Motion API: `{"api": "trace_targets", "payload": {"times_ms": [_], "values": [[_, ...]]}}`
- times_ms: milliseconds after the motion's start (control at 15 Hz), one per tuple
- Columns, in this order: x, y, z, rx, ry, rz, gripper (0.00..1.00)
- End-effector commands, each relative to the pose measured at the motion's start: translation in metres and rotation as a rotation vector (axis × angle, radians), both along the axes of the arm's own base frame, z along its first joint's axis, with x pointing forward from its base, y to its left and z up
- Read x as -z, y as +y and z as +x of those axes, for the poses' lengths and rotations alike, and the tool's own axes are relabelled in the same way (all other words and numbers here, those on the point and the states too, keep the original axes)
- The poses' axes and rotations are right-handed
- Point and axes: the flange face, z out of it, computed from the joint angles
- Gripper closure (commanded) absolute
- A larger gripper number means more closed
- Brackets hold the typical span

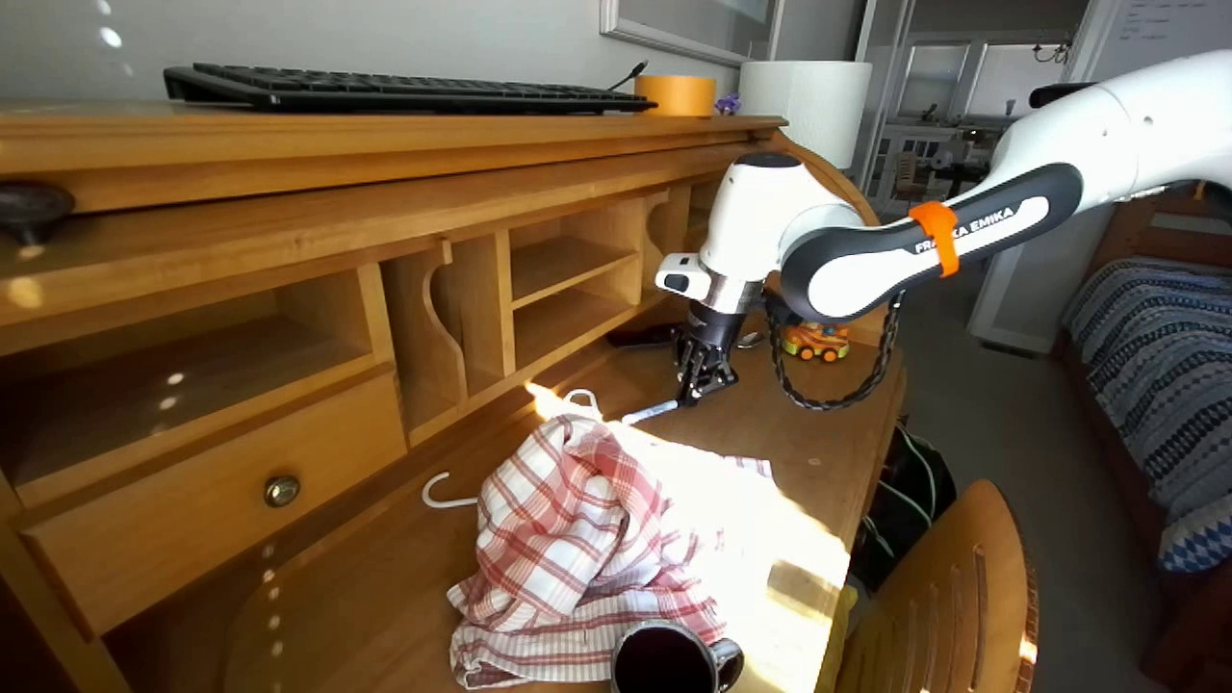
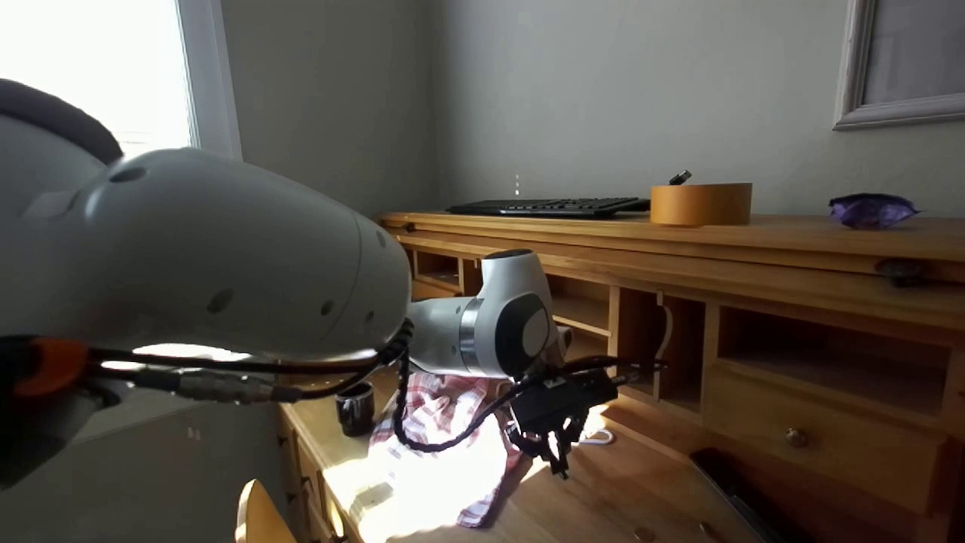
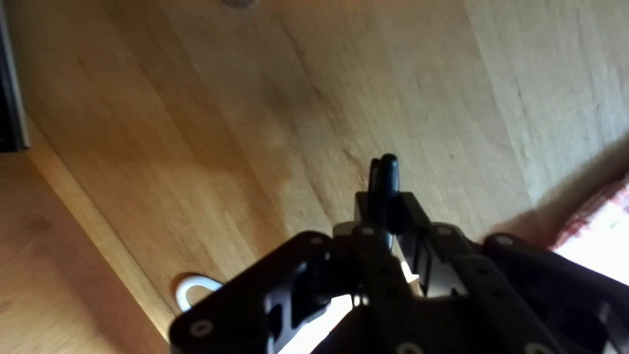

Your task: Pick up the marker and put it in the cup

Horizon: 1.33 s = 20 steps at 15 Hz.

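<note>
The marker (image 3: 385, 174) is a slim pen with a dark end, clamped between the fingertips of my gripper (image 3: 382, 214) in the wrist view. In an exterior view the marker (image 1: 651, 413) juts from the gripper (image 1: 687, 393) toward the cloth, looks pale in the sunlight and lies nearly level. My gripper (image 2: 556, 460) is shut on it, just above the desk; whether the marker touches the desk I cannot tell. The cup (image 1: 664, 660) is a dark mug with a handle, upright beyond the cloth, far from the gripper. The cup (image 2: 355, 409) is out of the wrist view.
A crumpled red-and-white checked cloth (image 1: 577, 539) lies between gripper and cup, with a white hanger (image 1: 448, 496) partly under it. Desk cubbies (image 1: 568, 289) rise along the back. An orange toy car (image 1: 815, 342) and a wooden chair (image 1: 948, 597) stand nearby.
</note>
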Motion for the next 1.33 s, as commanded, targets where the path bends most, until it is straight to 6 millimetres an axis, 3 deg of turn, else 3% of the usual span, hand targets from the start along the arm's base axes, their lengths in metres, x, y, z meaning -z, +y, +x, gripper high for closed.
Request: {"api": "trace_targets", "payload": {"times_ms": [0,267,600,933,1267], "values": [[-0.022,-0.019,-0.04,-0.023,0.006,-0.183,0.96],[-0.053,-0.02,-0.085,-0.018,-0.039,-0.289,0.96],[-0.1,0.001,-0.14,-0.004,-0.115,-0.343,0.96],[-0.13,0.046,-0.19,-0.079,-0.178,-0.345,0.96],[-0.167,0.112,-0.216,-0.257,-0.298,-0.34,0.96]]}}
